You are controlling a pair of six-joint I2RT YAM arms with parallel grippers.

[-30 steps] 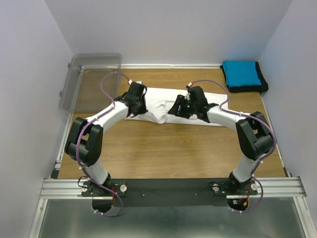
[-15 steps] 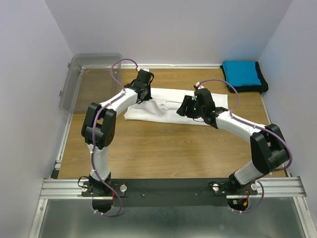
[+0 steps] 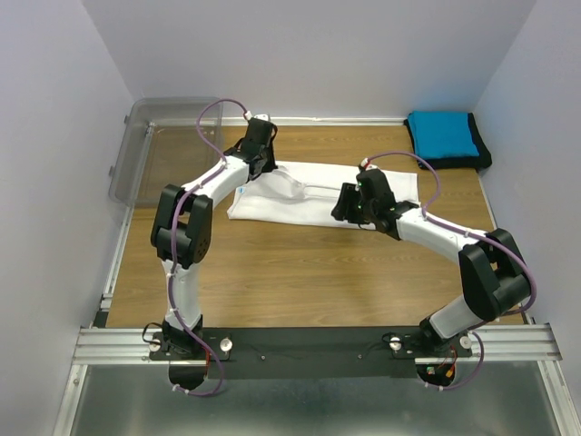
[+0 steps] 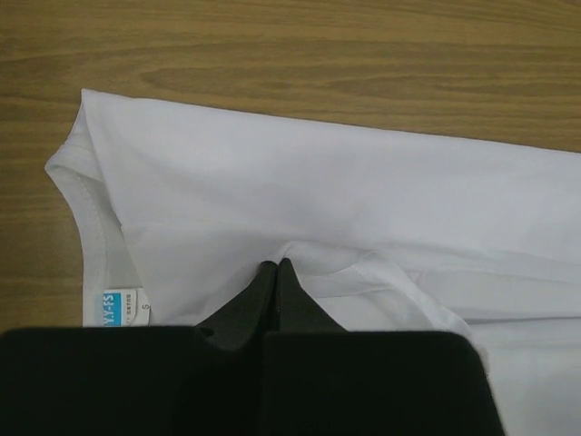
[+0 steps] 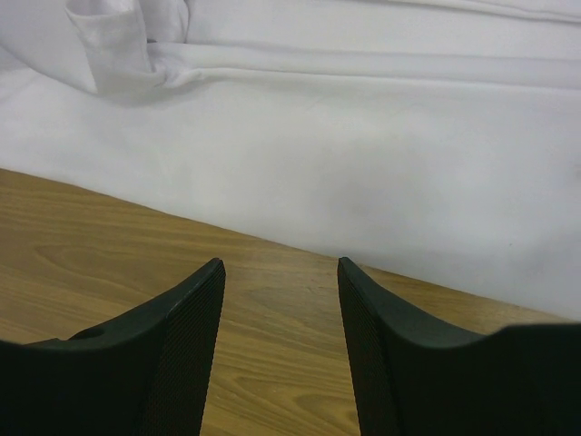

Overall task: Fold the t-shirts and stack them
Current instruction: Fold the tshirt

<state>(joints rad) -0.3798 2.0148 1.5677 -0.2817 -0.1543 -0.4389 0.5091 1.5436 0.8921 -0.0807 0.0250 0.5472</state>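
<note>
work is on the white t-shirt (image 3: 304, 200), by my reading at an early fold. in the top view it lies spread across the far middle of the table (image 3: 300, 272), creased and not yet a tidy packet. the left gripper (image 3: 258, 156) is down at its left end, and the right gripper (image 3: 343, 213) is at its near edge, right of centre. in the far right corner the blue t-shirt (image 3: 442, 134) sits folded on top of the black t-shirt (image 3: 483, 156) — a stack begun, well apart from the white one. the clear plastic bin (image 3: 177, 104) stands in the far left corner, near the shirt's left end. through its walls i can make out nothing inside.

left wrist view: the left gripper (image 4: 275, 271) has its tips pressed together with a small peak of white t-shirt (image 4: 318, 191) drawn up between them. it seems clamped on cloth, close behind the collar. the neck label (image 4: 120, 307) shows at lower left, with bare table (image 4: 318, 45) beyond the shirt.

right wrist view: the right gripper (image 5: 280, 269) has its jaws apart and holds nothing. it hovers over bare table (image 5: 272, 363), just short of the white t-shirt (image 5: 381, 154) edge. a bunched sleeve (image 5: 109, 45) lies up at the left.

the next move, i'd judge, calls for the right gripper to go forward and low, slip one finger under that edge and close — then both ends can be lifted and laid over together.
</note>
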